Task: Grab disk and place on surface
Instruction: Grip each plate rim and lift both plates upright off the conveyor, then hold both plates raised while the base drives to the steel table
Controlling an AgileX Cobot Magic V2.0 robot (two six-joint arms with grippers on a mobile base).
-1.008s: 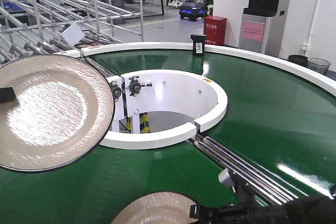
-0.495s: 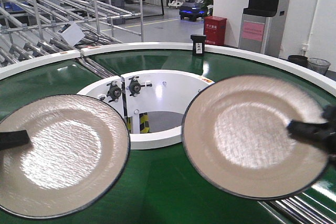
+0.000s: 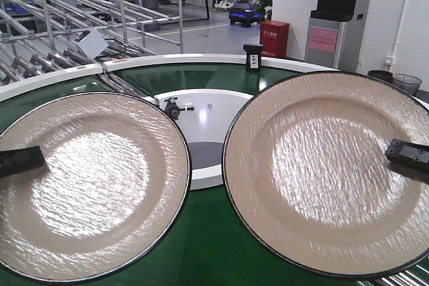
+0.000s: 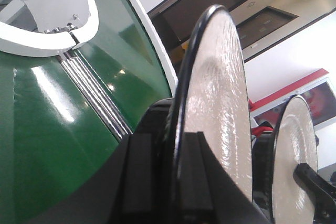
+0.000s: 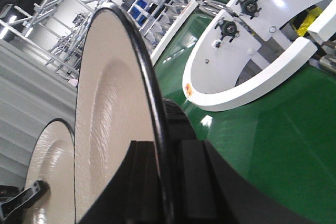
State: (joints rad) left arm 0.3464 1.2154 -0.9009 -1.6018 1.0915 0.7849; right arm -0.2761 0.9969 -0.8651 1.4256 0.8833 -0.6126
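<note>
Because each disk is pinched only at its rim, we carry both tipped up with their pale, rippled faces toward the front camera, which leaves them clear of the green conveyor belt (image 3: 201, 246) below the jaws. Our left jaws are closed on the left disk (image 3: 100, 179). The left wrist view shows its dark rim sandwiched between two black pads, and from the front one finger pad (image 3: 20, 161) lies across the face at the outer edge. Our right jaws grip the right disk (image 3: 322, 172) the same way, with a finger pad (image 3: 407, 153) on its outer edge. The disks hang side by side between the two sets of jaws, near each other but apart, with a strip of belt and the white inner ring (image 3: 206, 177) showing in the gap. Both are shallow, plate-like dishes and hold nothing. We judge the grab done for both and the placing not yet begun. The dark bench meant to receive them is in no view, so we cannot tell where it lies from the jaws. A rim pinch on a glossy disk could slip if swung hard. Far beyond the right jaws stands a waste bin (image 3: 406, 84), its contents too small to make out.
</note>
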